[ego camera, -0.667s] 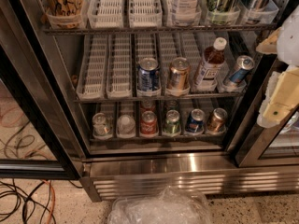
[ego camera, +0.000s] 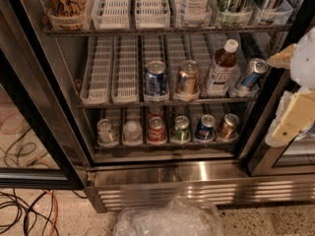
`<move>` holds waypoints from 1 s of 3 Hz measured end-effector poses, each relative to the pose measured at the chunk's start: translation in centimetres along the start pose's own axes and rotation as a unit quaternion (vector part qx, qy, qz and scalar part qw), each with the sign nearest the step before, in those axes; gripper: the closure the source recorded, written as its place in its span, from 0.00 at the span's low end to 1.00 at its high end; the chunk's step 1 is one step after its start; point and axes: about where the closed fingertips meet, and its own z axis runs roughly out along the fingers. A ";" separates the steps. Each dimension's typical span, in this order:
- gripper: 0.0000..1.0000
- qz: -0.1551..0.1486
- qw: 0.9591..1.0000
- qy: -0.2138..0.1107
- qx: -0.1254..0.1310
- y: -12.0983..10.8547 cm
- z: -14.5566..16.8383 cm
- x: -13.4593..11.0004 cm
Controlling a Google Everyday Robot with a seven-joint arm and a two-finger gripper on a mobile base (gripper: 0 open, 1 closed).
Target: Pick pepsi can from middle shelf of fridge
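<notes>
Floor: a crumpled clear plastic bag (ego camera: 167, 219) lies right before the steel base grille (ego camera: 197, 193). Loose cables (ego camera: 22, 213) trail at the left.
Gripper: the gripper (ego camera: 288, 90) hangs at the right edge of the view, close to the camera. It is near the black door frame (ego camera: 252, 141) and well apart from the cans. Its two cream fingers stand spread, with nothing between them.
Lower rack: a row of short cans (ego camera: 156, 129) sits below the target level.
Task's thing: the pepsi can (ego camera: 156, 80) stands upright at the front of the middle shelf (ego camera: 98, 77) of the fridge (ego camera: 162, 173), in the third white lane from the left.
Neighbours: a copper-gold can (ego camera: 187, 77) stands just beside it on the right. Then come a brown bottle (ego camera: 220, 68) and a slim blue-and-silver can (ego camera: 251, 73).
Risk, path: coming in from the right, the arm would pass the bottle and the slim can. A low or early sweep could topple them.
Risk, grasp: the gap to the copper-gold can looks narrow. A finger could land on it, or close on the wrong can.
Risk, height: the upper rack (ego camera: 162, 30) sits low, so lifting too high could strike it.
</notes>
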 end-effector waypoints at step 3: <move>0.00 0.065 0.990 -0.122 0.027 3.3 10.1 1.5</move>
